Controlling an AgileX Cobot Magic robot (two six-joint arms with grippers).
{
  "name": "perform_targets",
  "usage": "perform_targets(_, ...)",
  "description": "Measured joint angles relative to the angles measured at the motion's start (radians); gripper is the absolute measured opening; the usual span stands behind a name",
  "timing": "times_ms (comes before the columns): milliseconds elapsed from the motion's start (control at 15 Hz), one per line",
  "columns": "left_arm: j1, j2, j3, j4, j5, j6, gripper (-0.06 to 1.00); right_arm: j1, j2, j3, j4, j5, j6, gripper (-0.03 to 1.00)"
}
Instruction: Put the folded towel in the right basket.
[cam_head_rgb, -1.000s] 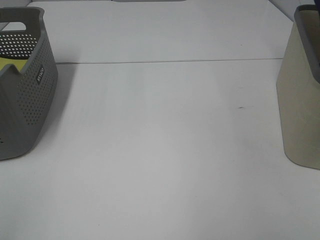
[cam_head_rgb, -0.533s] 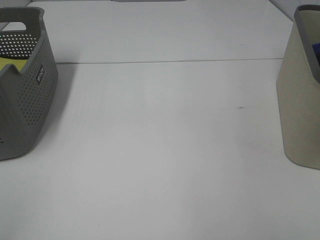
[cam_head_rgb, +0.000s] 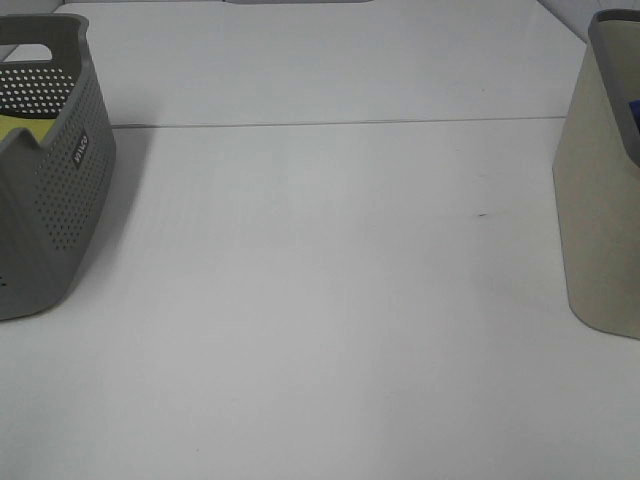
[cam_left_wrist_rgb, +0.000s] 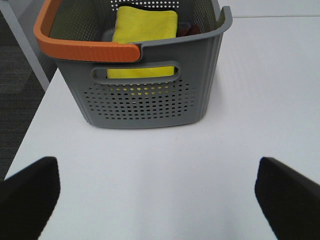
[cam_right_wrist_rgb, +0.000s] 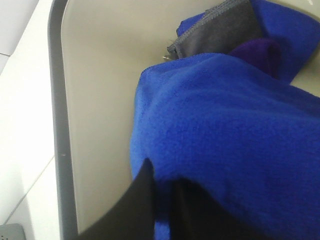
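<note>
Fleecy cloth towel (cam_right_wrist_rgb: 225, 130), smooth plastic basket (cam_right_wrist_rgb: 100, 90)

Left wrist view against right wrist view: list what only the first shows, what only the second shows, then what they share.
Only the left wrist view: a grey perforated basket with an orange handle, a yellow towel folded inside it, and the left gripper open above bare tabletop.

Only the right wrist view: the inside of the beige basket, a blue towel lying over a grey cloth and a purple cloth, and the right gripper pinching a fold of the blue towel.

Both: the white table.
</note>
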Motion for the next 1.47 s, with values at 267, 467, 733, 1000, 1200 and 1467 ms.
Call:
perform_targets(267, 0.000, 0.000, 0.000, 0.000, 0.000, 0.000, 0.99, 0.000, -0.001, 0.000, 0.068, 0.047, -0.004, 0.35)
perform_targets(467, 0.000, 0.000, 0.000, 0.000, 0.000, 0.000, 0.99, 0.000, -0.001, 0.000, 0.069, 0.058, -0.008, 0.62)
perform_targets(733, 0.000, 0.000, 0.000, 0.000, 0.000, 0.000, 0.99, 0.000, -0.018, 0.000, 0.072, 0.164, -0.010, 0.67)
perform_targets(1000, 0.000, 0.000, 0.000, 0.000, 0.000, 0.000, 0.99, 0.000, -0.125, 0.000, 0.085, 0.184, -0.091, 0.67)
perform_targets(1200, 0.000, 0.000, 0.000, 0.000, 0.000, 0.000, 0.99, 0.144, -0.318, 0.000, 0.072, 0.181, -0.264, 0.67)
perform_targets(1467, 0.000, 0.000, 0.000, 0.000, 0.000, 0.000, 0.99, 0.540, -0.581, 0.000, -0.137, 0.297, -0.290, 0.67)
